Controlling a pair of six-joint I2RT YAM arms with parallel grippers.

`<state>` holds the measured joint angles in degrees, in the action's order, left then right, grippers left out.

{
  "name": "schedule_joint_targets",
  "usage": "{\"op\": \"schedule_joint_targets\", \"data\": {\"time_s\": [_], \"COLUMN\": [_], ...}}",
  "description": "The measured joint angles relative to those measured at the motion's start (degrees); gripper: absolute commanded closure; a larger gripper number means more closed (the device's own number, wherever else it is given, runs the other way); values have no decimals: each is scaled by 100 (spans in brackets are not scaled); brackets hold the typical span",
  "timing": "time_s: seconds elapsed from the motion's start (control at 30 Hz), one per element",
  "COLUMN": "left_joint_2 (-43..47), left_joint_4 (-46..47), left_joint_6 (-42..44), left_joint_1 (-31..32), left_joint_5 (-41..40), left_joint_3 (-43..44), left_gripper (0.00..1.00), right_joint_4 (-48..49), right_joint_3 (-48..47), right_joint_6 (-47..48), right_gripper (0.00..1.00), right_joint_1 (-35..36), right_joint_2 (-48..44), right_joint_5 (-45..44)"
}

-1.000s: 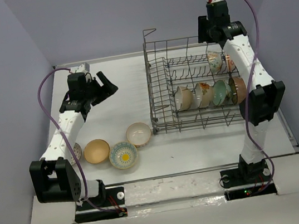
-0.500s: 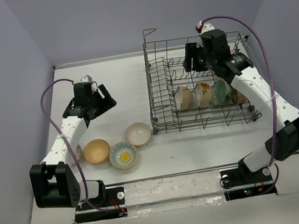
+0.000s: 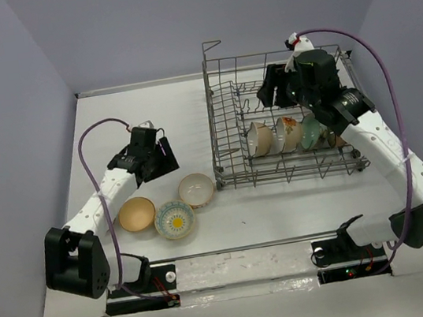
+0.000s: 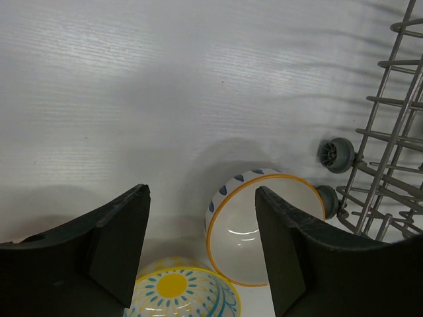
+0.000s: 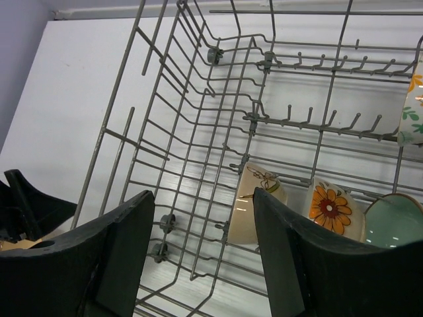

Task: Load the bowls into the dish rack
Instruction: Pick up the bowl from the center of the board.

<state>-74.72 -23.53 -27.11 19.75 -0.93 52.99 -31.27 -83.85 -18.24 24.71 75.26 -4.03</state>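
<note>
Grey wire dish rack [image 3: 224,137]: partly loaded, 3 bowls seen outside it.
Inside the rack, a cream bowl [image 5: 254,211], an orange-flower bowl [image 5: 329,210] and a teal bowl [image 5: 396,221] stand on edge in 1 row, with a floral bowl [image 5: 411,109] deeper in. Off the rack's near-left corner sit an orange-rimmed bowl [image 4: 258,231], a sun-pattern bowl [image 4: 175,287] and a tan bowl [image 3: 136,213]. Left gripper [image 4: 201,211] is spread and empty above the orange-rimmed bowl. Right gripper [image 5: 203,198] is spread and empty over the rack. Judged roughly half done.
</note>
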Motion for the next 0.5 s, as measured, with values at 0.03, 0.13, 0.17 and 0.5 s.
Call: {"op": "schedule_joint_targets", "data": {"time_s": [0.03, 0.13, 0.17, 0.5], "left_joint_2": [-13, -66, -83, -166], "left_joint_4": [-26, -33, -33, -55], "left_joint_6": [-9, -33, -42, -66], "left_joint_1": [50, 138, 168, 232], "left_joint_5": [-31, -87, -96, -118], "left_joint_3": [-4, -13, -28, -203], "left_gripper": [28, 30, 30, 33], "right_joint_4": [17, 39, 42, 42], "right_joint_3": [2, 15, 35, 42], "right_joint_6": [0, 0, 0, 0], "right_gripper": [33, 33, 33, 32], "right_joint_1": [4, 13, 13, 55], "right_joint_2": [-15, -13, -2, 66], "right_joint_5": [4, 44, 63, 109]}}
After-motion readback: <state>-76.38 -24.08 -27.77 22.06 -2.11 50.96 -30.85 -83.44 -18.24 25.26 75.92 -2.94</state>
